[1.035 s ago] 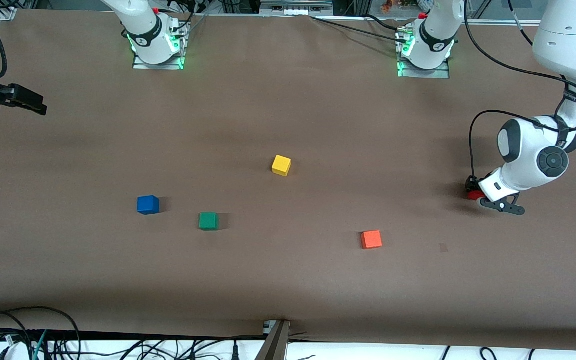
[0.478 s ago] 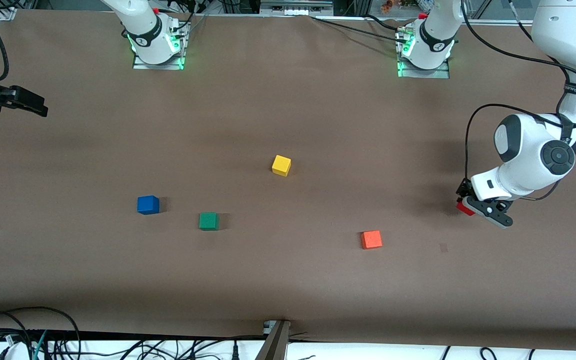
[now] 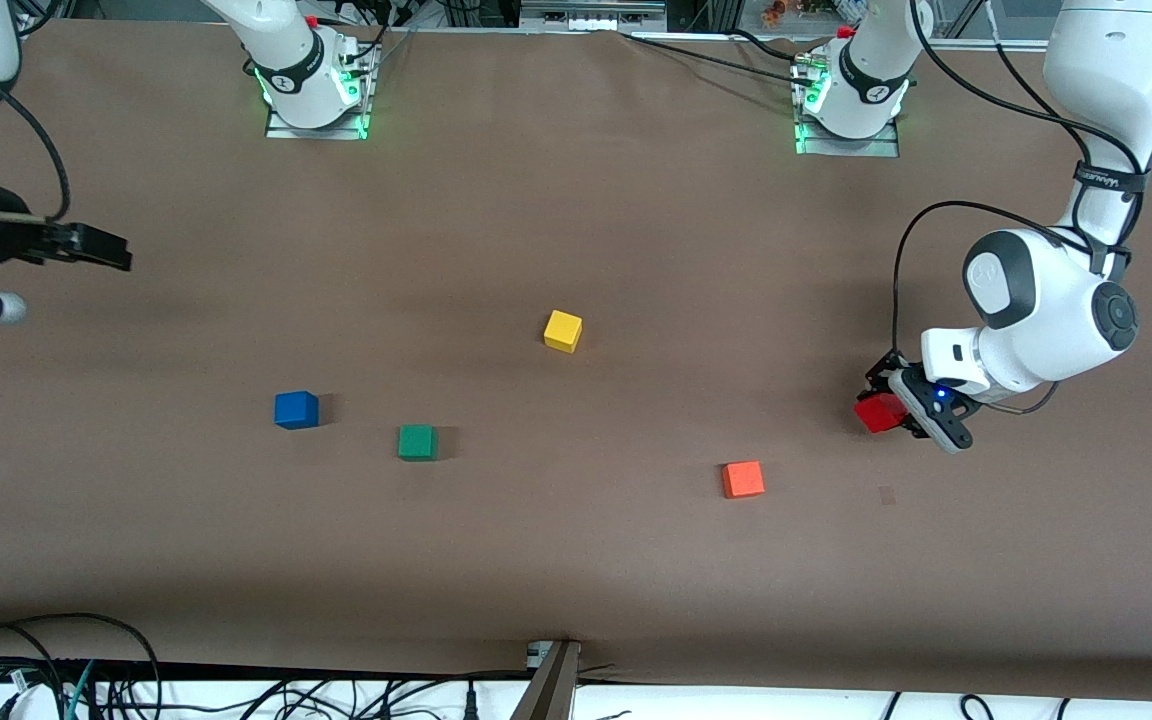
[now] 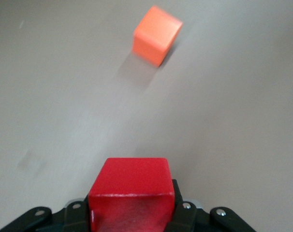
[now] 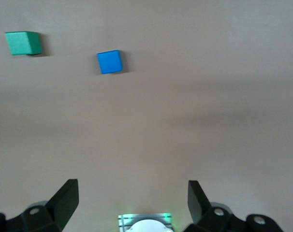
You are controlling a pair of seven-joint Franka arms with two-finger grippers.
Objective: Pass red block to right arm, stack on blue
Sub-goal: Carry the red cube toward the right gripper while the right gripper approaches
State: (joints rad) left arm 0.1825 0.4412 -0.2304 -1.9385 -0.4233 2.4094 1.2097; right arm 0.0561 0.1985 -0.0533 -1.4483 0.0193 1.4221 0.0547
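Observation:
My left gripper (image 3: 891, 408) is shut on the red block (image 3: 878, 413) and holds it above the table at the left arm's end. In the left wrist view the red block (image 4: 130, 191) sits between the black fingers of the gripper (image 4: 131, 208). The blue cube (image 3: 296, 410) rests on the table toward the right arm's end and also shows in the right wrist view (image 5: 110, 62). My right gripper (image 3: 101, 248) hangs over the table edge at the right arm's end. In the right wrist view it (image 5: 132, 198) is open and empty.
An orange-red cube (image 3: 742, 479) lies on the table near the left gripper and shows in the left wrist view (image 4: 157, 35). A green cube (image 3: 417, 442) lies beside the blue one, also in the right wrist view (image 5: 23, 43). A yellow cube (image 3: 563, 330) lies mid-table.
My left gripper has lifted the red block off the table and carried it toward the table's middle. My right gripper has moved in from the table's edge.

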